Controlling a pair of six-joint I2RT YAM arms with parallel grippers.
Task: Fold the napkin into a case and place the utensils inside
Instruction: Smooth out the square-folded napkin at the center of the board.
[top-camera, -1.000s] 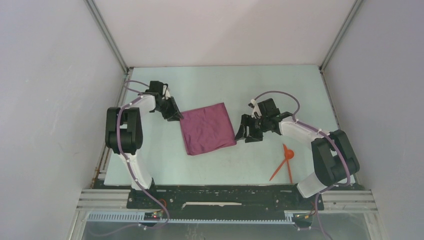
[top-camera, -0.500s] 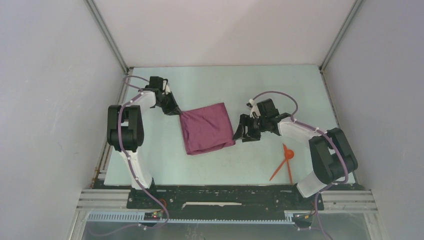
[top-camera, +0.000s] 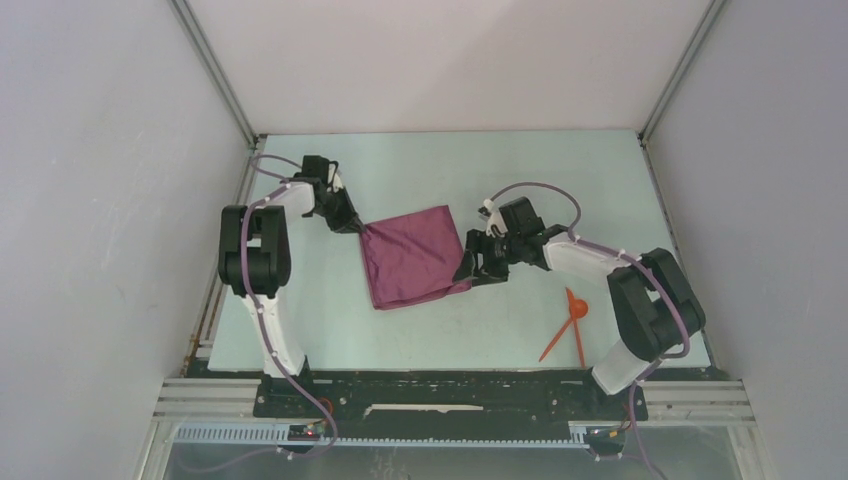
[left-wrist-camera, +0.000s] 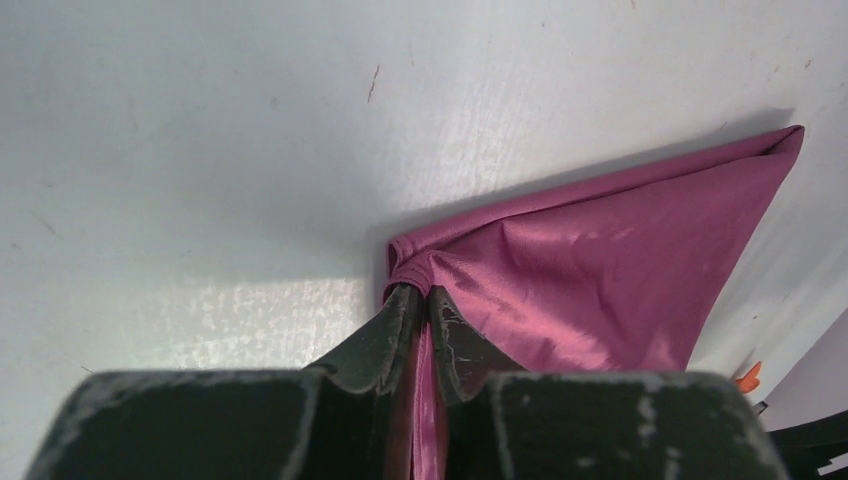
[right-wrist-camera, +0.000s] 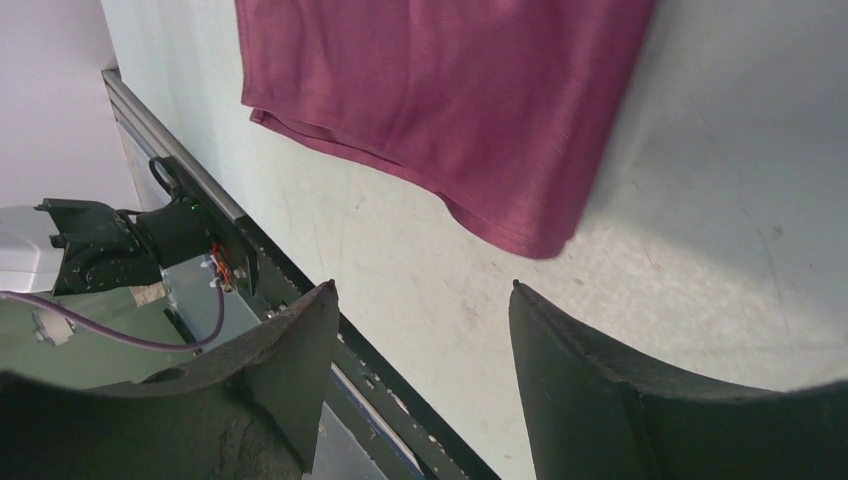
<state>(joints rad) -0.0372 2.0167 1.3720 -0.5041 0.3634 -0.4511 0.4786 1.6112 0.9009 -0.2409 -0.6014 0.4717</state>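
The plum-purple napkin (top-camera: 412, 257) lies folded on the table's middle. My left gripper (top-camera: 357, 229) is shut on its far left corner, which bunches between the fingers in the left wrist view (left-wrist-camera: 420, 290). My right gripper (top-camera: 468, 272) is open and empty, just off the napkin's near right corner (right-wrist-camera: 530, 240). The two orange-red utensils, a spoon (top-camera: 572, 312) and a slim stick (top-camera: 578, 340), lie crossed at the near right of the table.
The pale table (top-camera: 480, 170) is walled on left, back and right by white panels. A black rail (top-camera: 450, 385) runs along the near edge and shows in the right wrist view (right-wrist-camera: 300, 270).
My left gripper closed on the napkin's far left corner. My right gripper moved left toward the napkin's near right corner.
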